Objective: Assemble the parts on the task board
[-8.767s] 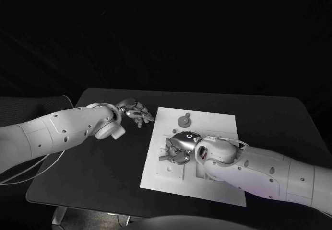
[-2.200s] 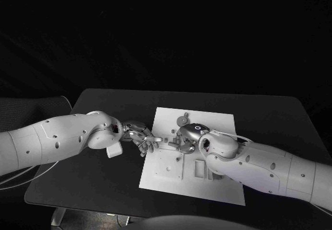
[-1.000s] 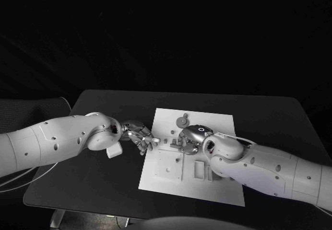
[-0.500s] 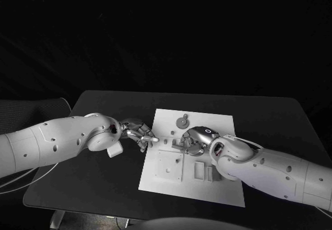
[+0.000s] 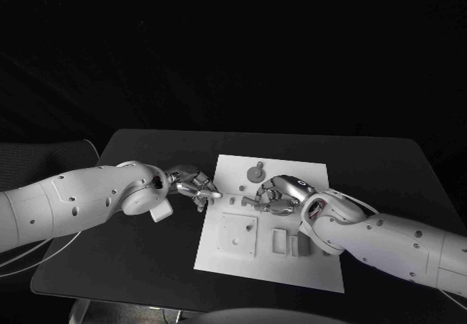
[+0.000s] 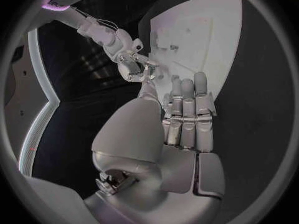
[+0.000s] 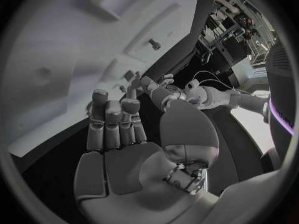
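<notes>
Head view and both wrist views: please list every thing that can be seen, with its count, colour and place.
Table: one, black, under everything.
Task board: one, white plate, middle of the table.
Round part: one, grey, on the board near its far edge.
Rectangular recesses: several, white, in the board's near half.
Cables: several, white, by both arms.
Left hand: one, silver, at the board's left edge; it holds no part.
Right hand: one, silver, fingers curled, over the board's middle; any part in it is hidden.
</notes>
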### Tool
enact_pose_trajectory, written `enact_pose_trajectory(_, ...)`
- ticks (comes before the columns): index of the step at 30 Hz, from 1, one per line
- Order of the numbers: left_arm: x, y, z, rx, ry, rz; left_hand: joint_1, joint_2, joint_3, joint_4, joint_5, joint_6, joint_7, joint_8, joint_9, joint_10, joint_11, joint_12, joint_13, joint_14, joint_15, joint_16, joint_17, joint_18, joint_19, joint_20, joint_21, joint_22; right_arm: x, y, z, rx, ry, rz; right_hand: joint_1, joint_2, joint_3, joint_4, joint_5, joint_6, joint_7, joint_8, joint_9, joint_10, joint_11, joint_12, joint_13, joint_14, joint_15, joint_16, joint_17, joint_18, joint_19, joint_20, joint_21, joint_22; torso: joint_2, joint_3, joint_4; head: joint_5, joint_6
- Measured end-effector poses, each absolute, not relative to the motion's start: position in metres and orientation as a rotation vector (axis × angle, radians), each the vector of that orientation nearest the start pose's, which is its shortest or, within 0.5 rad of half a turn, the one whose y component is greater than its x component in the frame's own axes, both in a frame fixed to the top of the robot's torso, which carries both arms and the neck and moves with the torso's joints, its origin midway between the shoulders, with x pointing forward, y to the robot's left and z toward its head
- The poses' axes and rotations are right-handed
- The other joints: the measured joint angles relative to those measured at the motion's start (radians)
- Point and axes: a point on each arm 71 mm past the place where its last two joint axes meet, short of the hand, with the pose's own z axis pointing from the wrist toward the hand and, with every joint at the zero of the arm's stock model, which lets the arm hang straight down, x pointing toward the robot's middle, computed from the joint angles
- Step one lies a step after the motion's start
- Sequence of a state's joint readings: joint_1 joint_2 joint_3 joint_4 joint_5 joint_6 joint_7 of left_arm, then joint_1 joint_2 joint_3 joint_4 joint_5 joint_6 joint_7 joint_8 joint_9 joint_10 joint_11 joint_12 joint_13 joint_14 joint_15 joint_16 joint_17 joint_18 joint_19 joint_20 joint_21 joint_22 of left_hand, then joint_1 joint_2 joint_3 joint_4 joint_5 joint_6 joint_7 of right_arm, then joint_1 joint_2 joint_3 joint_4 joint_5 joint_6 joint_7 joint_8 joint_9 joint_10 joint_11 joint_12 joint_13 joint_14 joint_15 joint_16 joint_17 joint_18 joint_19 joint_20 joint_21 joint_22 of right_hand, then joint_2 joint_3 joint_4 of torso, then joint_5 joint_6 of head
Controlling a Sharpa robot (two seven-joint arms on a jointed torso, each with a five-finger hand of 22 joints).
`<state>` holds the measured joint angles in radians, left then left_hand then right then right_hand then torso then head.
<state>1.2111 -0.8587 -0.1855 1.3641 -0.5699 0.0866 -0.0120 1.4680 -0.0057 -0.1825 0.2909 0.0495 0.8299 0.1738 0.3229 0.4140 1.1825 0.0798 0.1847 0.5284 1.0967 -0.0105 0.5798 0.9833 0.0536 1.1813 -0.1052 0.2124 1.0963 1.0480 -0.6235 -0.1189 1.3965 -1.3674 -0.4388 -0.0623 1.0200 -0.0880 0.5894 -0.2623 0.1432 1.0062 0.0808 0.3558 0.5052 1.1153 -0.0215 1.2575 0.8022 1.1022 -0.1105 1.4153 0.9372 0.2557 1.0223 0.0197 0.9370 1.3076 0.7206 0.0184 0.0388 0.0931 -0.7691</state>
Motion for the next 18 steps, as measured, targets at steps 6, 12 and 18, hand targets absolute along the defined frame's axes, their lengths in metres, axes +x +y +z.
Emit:
enact_pose_trajectory(6,0.478,0.251,-0.259,-0.630,2.196,-1.067,0.036,0.017,0.000,0.000,0.010,0.019,-0.002,0.011,0.000,0.000,0.000,-0.004,0.000,0.000,0.000,-0.007,0.000,0.000,0.000,0.000,-0.005,0.001,0.456,-0.132,-0.281,0.021,1.759,0.868,-0.006,0.005,0.003,-0.003,0.000,0.000,0.000,-0.002,0.000,0.000,0.000,0.000,0.000,0.000,0.000,0.000,-0.001,0.000,0.000,0.000,0.000,0.000,0.000,-0.0001,0.0000,-0.001,0.004)
enact_pose_trajectory(12,0.477,0.244,-0.256,-0.607,2.149,-1.103,0.134,0.003,0.000,0.000,0.040,0.022,-0.003,0.011,-0.004,-0.011,0.004,-0.010,0.000,-0.005,0.005,-0.007,0.002,0.000,0.000,0.000,-0.016,0.002,0.454,-0.130,-0.279,0.093,1.749,0.922,-0.011,0.010,0.000,-0.006,0.000,0.000,0.000,-0.002,-0.002,0.000,0.000,-0.004,-0.001,-0.002,-0.002,0.000,-0.002,0.000,0.000,0.000,0.000,0.000,0.000,-0.0001,-0.0001,-0.001,0.007)
enact_pose_trajectory(18,0.476,0.237,-0.252,-0.554,2.080,-1.117,0.228,-0.011,0.043,-0.001,0.023,0.030,-0.011,0.011,-0.007,-0.026,0.011,-0.022,-0.004,-0.011,0.011,-0.015,0.003,-0.001,-0.005,0.005,-0.029,0.002,0.457,-0.133,-0.279,0.210,1.754,0.959,-0.017,0.017,-0.003,-0.008,0.000,0.000,0.000,-0.003,-0.003,0.000,0.000,-0.004,-0.002,-0.003,-0.001,0.000,-0.003,0.000,0.000,0.000,0.000,0.000,0.000,-0.0005,0.0000,0.000,0.009)
